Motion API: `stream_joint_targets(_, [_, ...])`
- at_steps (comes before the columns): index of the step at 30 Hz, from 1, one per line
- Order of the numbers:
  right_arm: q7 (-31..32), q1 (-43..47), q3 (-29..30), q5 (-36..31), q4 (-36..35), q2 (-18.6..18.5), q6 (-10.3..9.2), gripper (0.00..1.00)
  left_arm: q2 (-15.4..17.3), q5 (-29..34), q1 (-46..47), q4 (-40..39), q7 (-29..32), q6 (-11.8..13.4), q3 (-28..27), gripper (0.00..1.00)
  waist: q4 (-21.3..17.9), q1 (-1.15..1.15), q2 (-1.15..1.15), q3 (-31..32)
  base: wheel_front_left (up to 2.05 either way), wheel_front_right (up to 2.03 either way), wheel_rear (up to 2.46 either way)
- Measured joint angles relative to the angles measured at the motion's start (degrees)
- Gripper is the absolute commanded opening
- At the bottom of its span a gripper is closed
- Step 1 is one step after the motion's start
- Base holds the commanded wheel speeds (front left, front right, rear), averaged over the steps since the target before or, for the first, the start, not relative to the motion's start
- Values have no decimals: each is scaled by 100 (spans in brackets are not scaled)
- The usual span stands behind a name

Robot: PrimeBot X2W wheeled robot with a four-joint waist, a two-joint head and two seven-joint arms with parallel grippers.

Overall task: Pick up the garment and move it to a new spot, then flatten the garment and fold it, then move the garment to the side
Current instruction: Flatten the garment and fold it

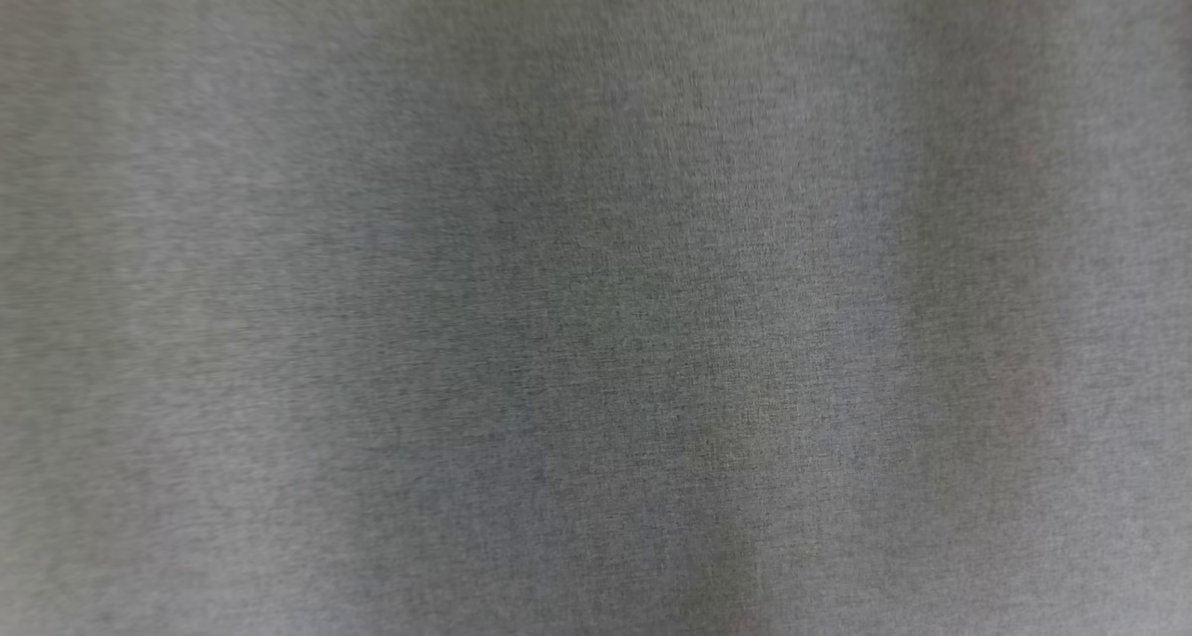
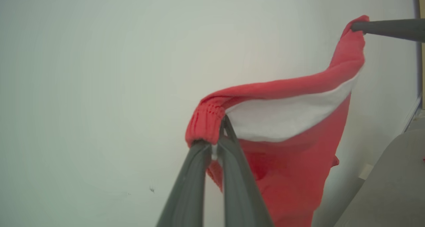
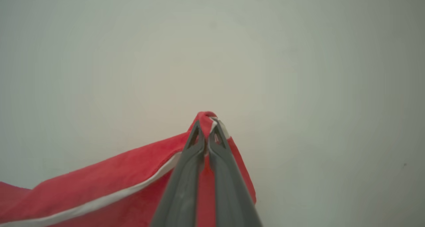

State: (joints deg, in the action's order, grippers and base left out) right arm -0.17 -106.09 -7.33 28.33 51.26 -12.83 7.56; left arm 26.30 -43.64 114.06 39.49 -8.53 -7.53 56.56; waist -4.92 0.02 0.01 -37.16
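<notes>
Wall (image 2: pixel 99 87); garment (image 2: pixel 292 173) lengthwise, left tool (image 2: pixel 217 137) to right tool (image 3: pixel 206 124)

Soft, even light; one view blurred.
Our head view is a grey, grainy smear with dim vertical bands; the wrist views are sharper, the garment (image 2: pixel 292 87) crisp, the pale wall (image 3: pixel 298 70) darkening toward the corners.
</notes>
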Motion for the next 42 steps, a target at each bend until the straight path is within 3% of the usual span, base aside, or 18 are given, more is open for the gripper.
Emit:
stream_joint_targets(13, [-491,-634,38,-426,1220,358,0,0,-203,-483,486,975,-331,0,669,0,-133,0,0,-538,0,0,0])
stream_joint_targets(21, [-802,-25,-282,-113,1152,453,-1,0,-205,-887,-187,821,-614,0,764,0,-106,-2,-1,-443,0,0,0])
stream_joint_targets(26, [-913,934,-632,382,755,438,-1,0,-74,-899,-1105,243,-635,16,328,0,-143,-2,-1,-227,0,0,0])
stream_joint_targets(35, [-1149,3309,-1462,1172,-375,224,0,0,164,-378,-3930,-1404,-650,547,-982,0,-190,-3,-2,413,0,0,0])
stream_joint_targets(42, [-1247,5104,-1922,1419,-1346,-230,-1,0,212,232,-5999,-2274,-650,645,-1234,0,-200,-3,-3,998,0,0,0])
